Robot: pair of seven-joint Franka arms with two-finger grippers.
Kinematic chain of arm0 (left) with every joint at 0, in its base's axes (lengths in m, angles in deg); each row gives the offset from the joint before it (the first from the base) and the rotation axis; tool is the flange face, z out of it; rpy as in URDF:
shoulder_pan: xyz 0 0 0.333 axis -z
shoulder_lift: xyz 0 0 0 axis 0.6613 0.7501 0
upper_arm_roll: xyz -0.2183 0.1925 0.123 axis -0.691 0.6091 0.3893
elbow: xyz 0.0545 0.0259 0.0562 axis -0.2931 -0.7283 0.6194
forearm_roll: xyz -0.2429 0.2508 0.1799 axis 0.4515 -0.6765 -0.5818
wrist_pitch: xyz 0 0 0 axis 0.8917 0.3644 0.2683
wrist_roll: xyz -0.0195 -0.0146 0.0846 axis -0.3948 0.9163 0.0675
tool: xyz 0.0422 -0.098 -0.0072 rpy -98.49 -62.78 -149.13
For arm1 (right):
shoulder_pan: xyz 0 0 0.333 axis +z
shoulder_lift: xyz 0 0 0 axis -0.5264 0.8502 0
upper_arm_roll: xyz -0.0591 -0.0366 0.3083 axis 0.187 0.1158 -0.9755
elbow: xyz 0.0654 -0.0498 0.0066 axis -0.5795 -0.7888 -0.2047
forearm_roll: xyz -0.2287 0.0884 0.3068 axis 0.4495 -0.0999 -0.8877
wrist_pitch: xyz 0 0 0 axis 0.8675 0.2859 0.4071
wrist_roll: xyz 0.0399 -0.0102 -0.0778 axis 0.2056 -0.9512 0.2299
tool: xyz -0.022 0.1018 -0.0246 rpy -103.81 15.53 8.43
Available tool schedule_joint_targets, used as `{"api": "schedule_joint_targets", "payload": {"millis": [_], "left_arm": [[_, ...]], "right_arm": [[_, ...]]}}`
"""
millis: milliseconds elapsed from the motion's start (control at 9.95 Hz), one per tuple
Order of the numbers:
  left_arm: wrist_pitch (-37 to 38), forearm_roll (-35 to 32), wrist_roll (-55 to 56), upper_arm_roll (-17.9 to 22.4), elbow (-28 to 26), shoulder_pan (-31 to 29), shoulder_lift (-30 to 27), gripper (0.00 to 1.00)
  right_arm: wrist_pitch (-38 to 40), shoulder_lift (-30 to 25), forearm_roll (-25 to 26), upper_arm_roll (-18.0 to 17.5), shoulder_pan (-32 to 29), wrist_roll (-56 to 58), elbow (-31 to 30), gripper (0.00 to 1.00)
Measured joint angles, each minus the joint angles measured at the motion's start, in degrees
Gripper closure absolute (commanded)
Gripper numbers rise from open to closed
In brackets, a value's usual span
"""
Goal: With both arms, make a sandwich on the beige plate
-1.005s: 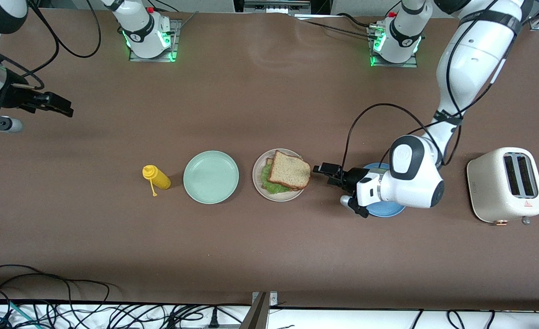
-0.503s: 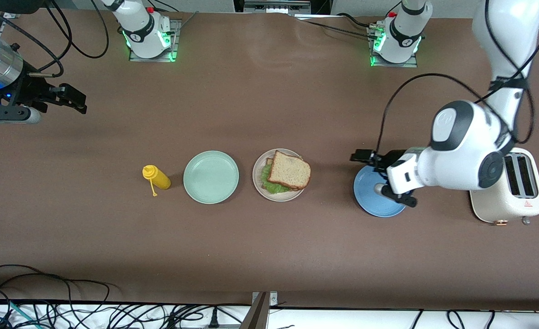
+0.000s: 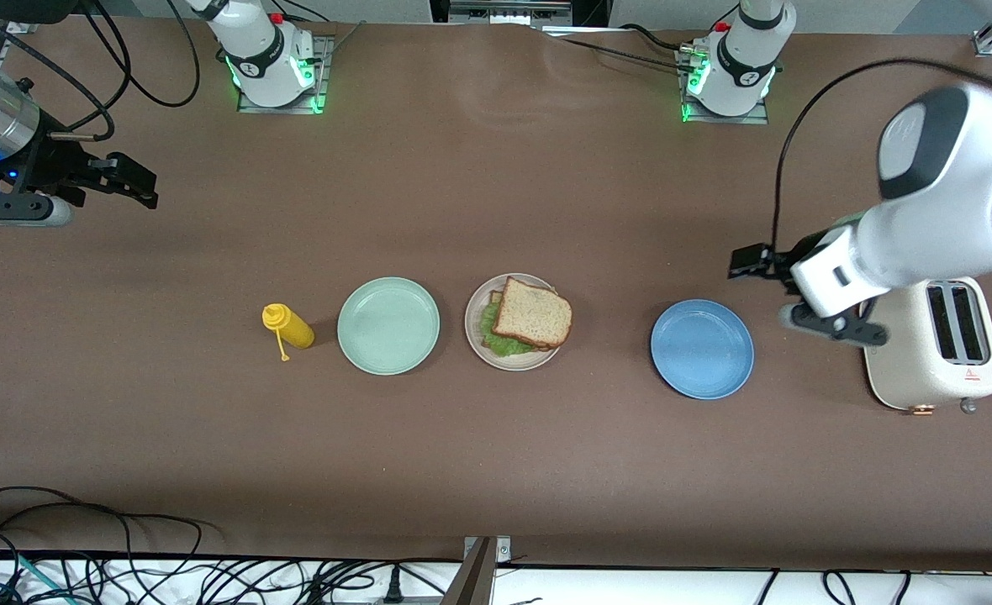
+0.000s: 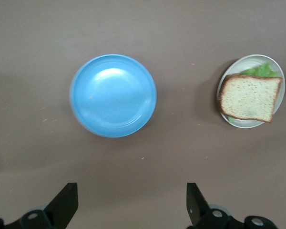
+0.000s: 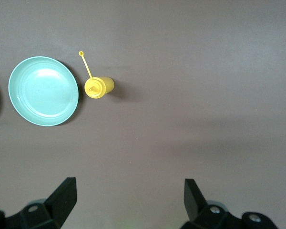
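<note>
On beige plate point(image 3: 472, 334): sandwich point(image 3: 532, 316) | left end effector point(image 3: 746, 260): well apart, empty

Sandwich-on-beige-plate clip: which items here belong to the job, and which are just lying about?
Job:
sandwich, assembled on the beige plate
left gripper, open, beside the toaster
right gripper, open, over bare table

Lying about:
mint-green plate
blue plate
yellow mustard bottle
toaster

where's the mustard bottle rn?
In the front view the yellow mustard bottle stands on the table beside the mint-green plate, on that plate's side toward the right arm's end, in line with the row of plates.
</note>
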Motion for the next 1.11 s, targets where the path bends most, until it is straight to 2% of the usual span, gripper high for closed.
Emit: {"api": "schedule_joint_targets", "payload": {"millis": [201,402,704,1106], "left_arm": [[0.9,-3.1,2.4,5.5,-1.7,5.5,-5.8,0.0],[0.9,-3.1,2.6,7.8,-4.7,6.0,-10.4,0.0],[0.9,-2.9,2.6,8.6,-9.6,5.2,-14.8,0.0],[0.4,-2.2,2.7,8.5,-10.0,5.2,-15.9,0.0]], "right_arm": [[0.0,-0.1,0.0,0.9,-0.2,-0.9,0.1,0.0],[0.0,-0.1,0.0,3.2,-0.6,-2.9,0.1,0.0],[0.0,-0.2,0.0,3.5,-0.6,-3.1,0.5,0.0],[0.0,-0.2,0.0,3.4,-0.5,-3.1,2.0,0.0]]}}
